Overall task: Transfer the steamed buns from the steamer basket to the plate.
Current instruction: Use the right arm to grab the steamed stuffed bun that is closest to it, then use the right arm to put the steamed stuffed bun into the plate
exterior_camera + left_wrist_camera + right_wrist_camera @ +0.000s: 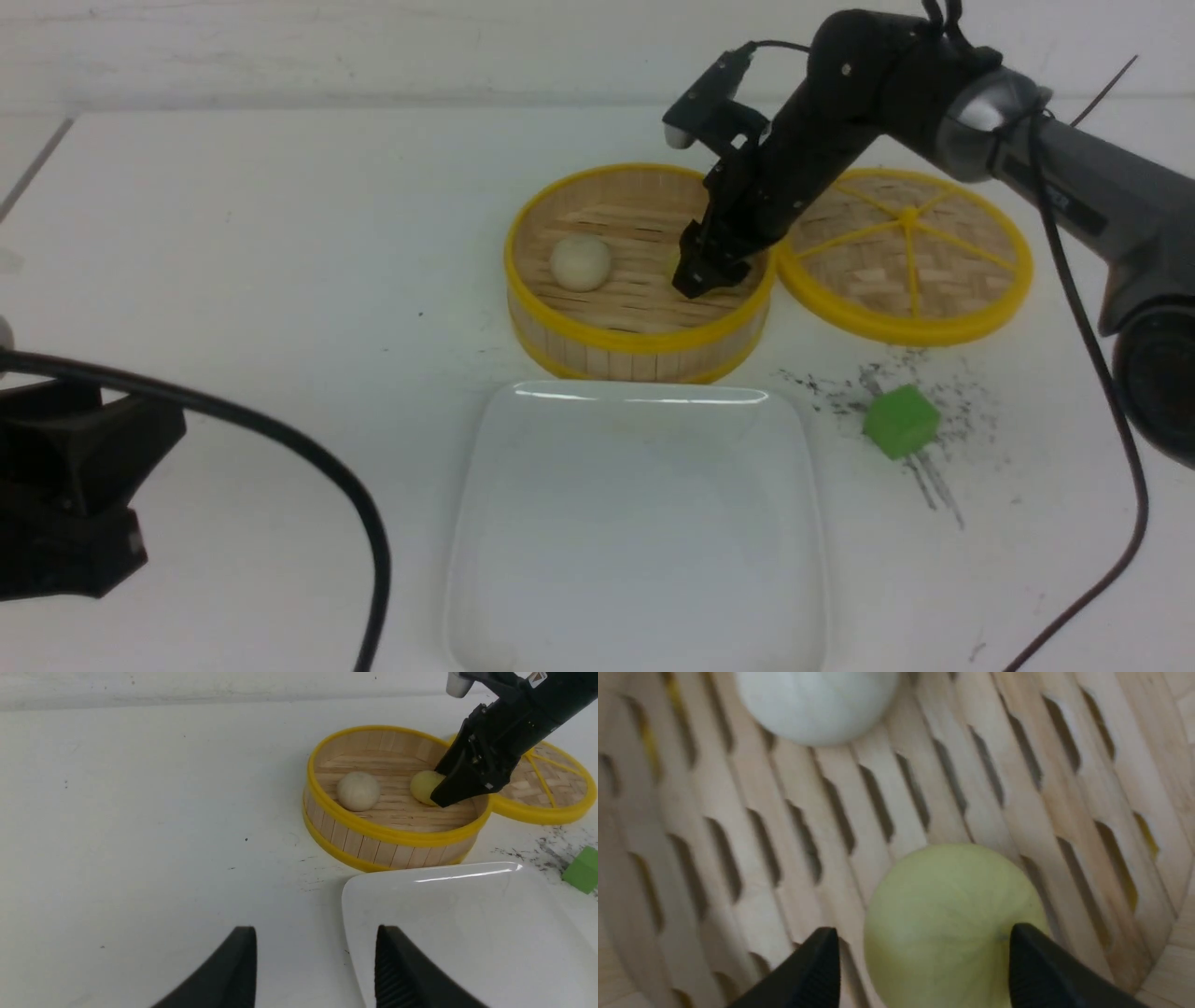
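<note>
Resting on the slatted floor at the right side of the steamer basket point(635, 343), the pale yellow bun point(943, 905) is judged to be light, soft and easily dented. Its smooth domed skin could slip out of a hard pinch. A hold is best taken low across the widest part, on opposite flanks, with gentle pressure only.

The bun is bracketed by the right end effector point(922, 933), which is lowered into the basket from the right. Its jaws are spread: one finger is seen at the bun's edge, perhaps touching, while the other is parted from it by a strip of bare slats. Nothing is gripped yet. The bun is thus placed between the fingers but off centre, so a small correction may be called for before closing; otherwise the bun could be pushed sideways across the slats.

The cream bun point(580, 262) is found in the left part of the same basket, well apart from the fingers. The plate point(635, 551), with nothing on it, is laid just near of the basket. The flat lid point(943, 271) is set on the surface point(233, 280) right of the basket, at or against its rim, and a green cube point(900, 422) is seen right of the plate. The left end effector point(315, 933) is held at the near left, released and carrying nothing.
</note>
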